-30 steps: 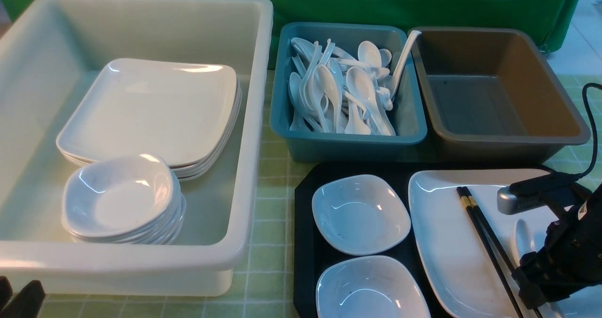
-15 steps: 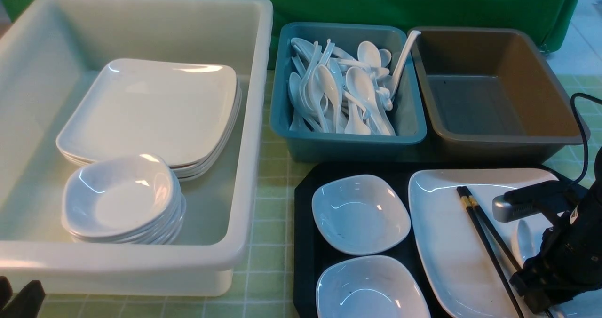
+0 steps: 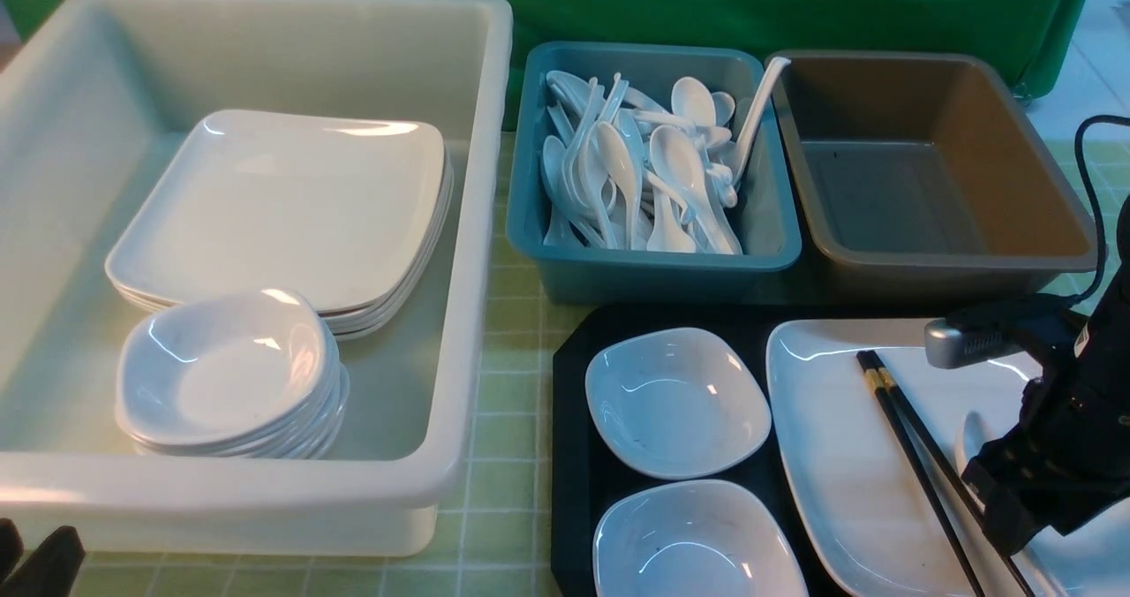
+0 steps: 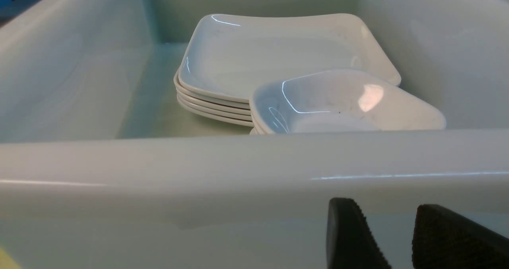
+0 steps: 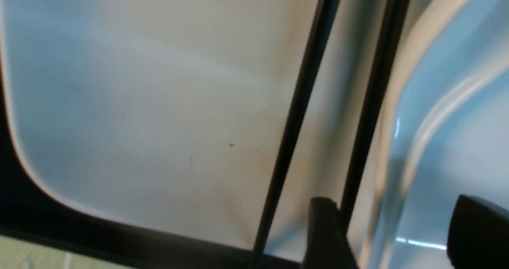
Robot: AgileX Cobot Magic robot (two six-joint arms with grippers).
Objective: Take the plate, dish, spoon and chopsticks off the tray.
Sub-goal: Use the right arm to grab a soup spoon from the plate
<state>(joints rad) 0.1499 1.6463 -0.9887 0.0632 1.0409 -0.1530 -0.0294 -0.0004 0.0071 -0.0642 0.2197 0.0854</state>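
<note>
Progress looks nil: the plate (image 3: 839,456), both small dishes (image 3: 675,403), the spoon (image 3: 971,429) and the chopsticks (image 3: 874,374) all sit on the tray (image 3: 572,456), while your right gripper (image 5: 395,205) hangs open astride the spoon on the plate and your left gripper (image 4: 387,205) rests empty, jaws apart, by the white tub (image 4: 159,173).

Left gripper (image 4: 387,206), right gripper (image 5: 393,201): jaws apart

Black chopsticks (image 3: 920,473) lie across the plate (image 3: 839,420) on the tray (image 3: 572,491).

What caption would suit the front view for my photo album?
Right claw poised over spoon and chopsticks on the plate, tray not yet cleared.
</note>
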